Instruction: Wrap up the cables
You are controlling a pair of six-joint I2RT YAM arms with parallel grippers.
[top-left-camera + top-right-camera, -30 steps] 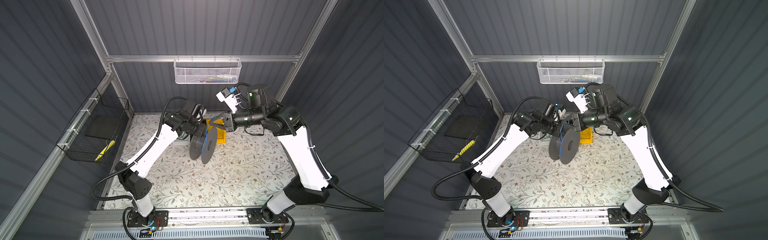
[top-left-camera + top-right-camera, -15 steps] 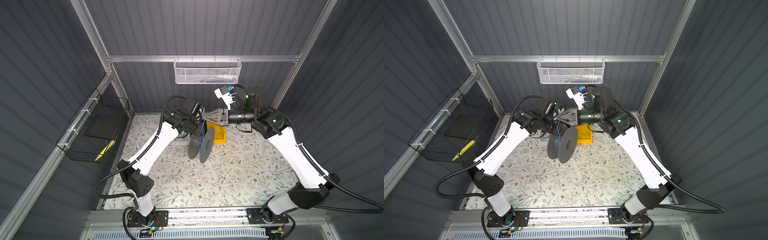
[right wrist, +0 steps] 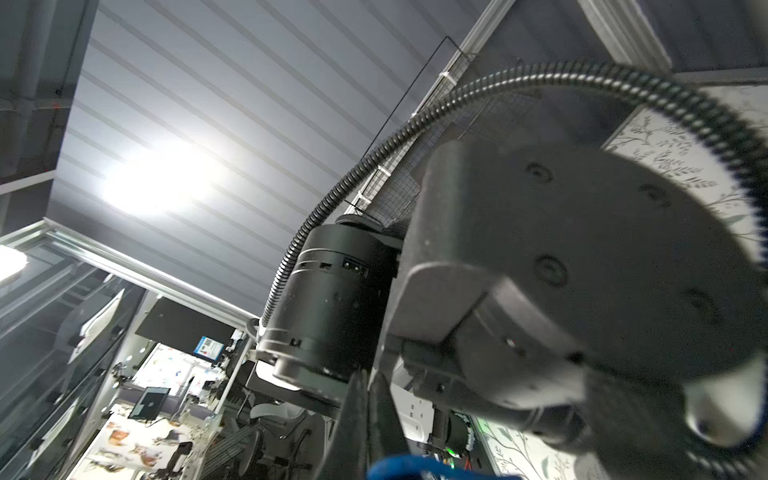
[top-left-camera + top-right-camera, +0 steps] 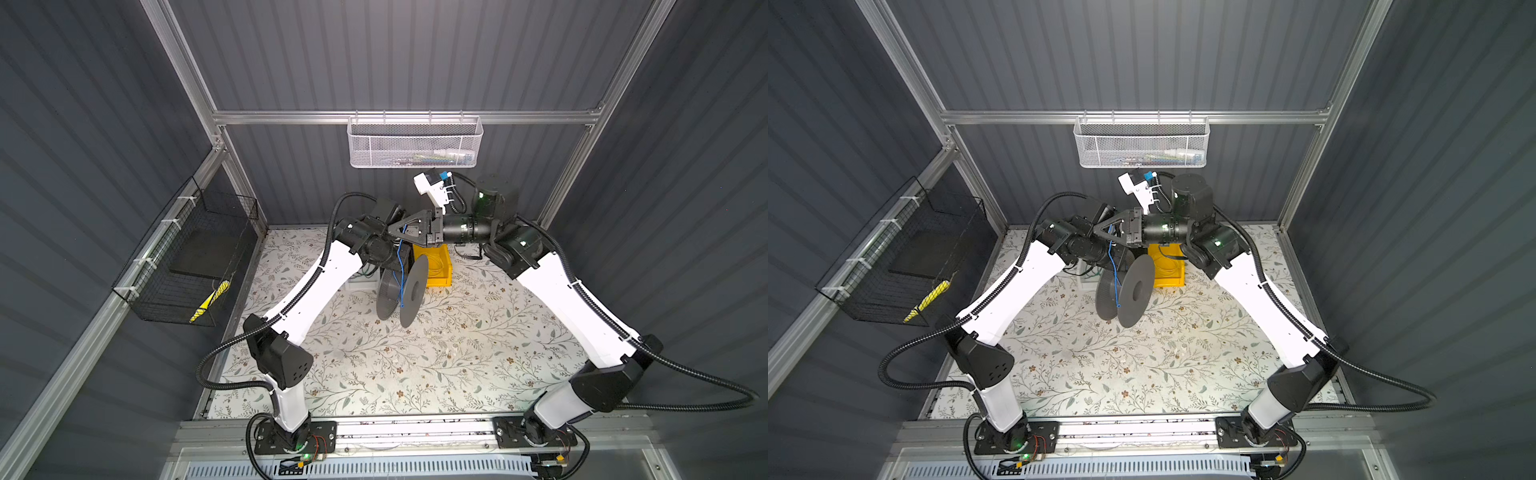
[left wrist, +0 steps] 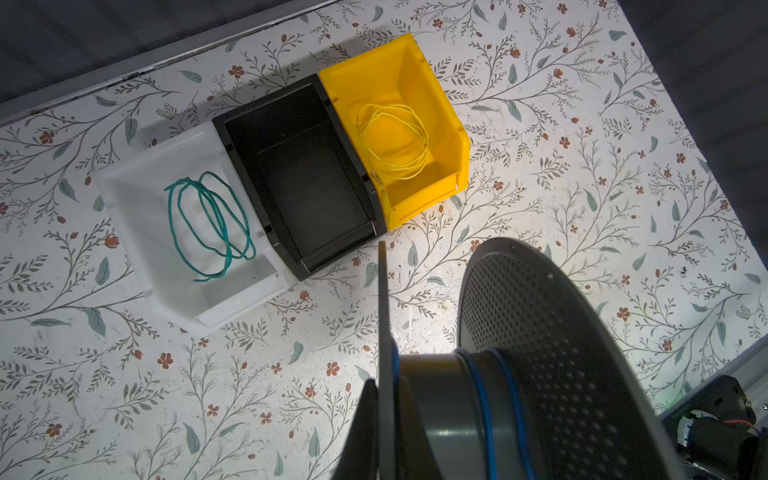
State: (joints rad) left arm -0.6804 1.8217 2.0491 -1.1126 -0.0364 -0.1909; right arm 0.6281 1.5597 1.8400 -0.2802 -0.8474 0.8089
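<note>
The blue wire [image 4: 1115,270] hangs above the back middle of the table. It runs from the right gripper down into the gap between the 2 flanges of a grey spool [image 4: 1136,291]. In both top views it shows as 1 thin, wavy strand [image 4: 401,274] whose lower end disappears behind the front flange. The left wrist view shows 2 turns of it [image 5: 484,409] lying on the spool's hub beside the perforated flange, cut off by the picture's edge. The right gripper [image 4: 1096,231] reaches across the middle with its jaws pressed together. The wire rises into it about halfway along the fingers, glimpsed through the triangular cut-out. The right wrist view gives only a blurred blue patch [image 3: 415,467] at the base of the closed fingers [image 3: 353,424], so the exact pinch spot is hard to make out. The left gripper [image 5: 384,399] is clamped on the spool's thin flange, seen edge-on, and holds the spool above the table with its flanges upright. In the top views this gripper is hidden under the left arm's wrist and the right gripper. On the floral table [image 4: 457,353] 3 bins stand touching in a row. A white bin [image 5: 141,216] holds a coiled green cord [image 5: 208,224], a black bin [image 5: 307,174] has a dark inside that is hard to read, and a yellow bin [image 5: 446,108] holds a pale yellow wire [image 5: 395,141]. From above, the yellow bin [image 4: 440,266] is partly covered by the spool and the right arm, and the other 2 are almost wholly hidden. The contents of the white mesh basket [image 4: 411,145] on the back rail are too small to tell.
</note>
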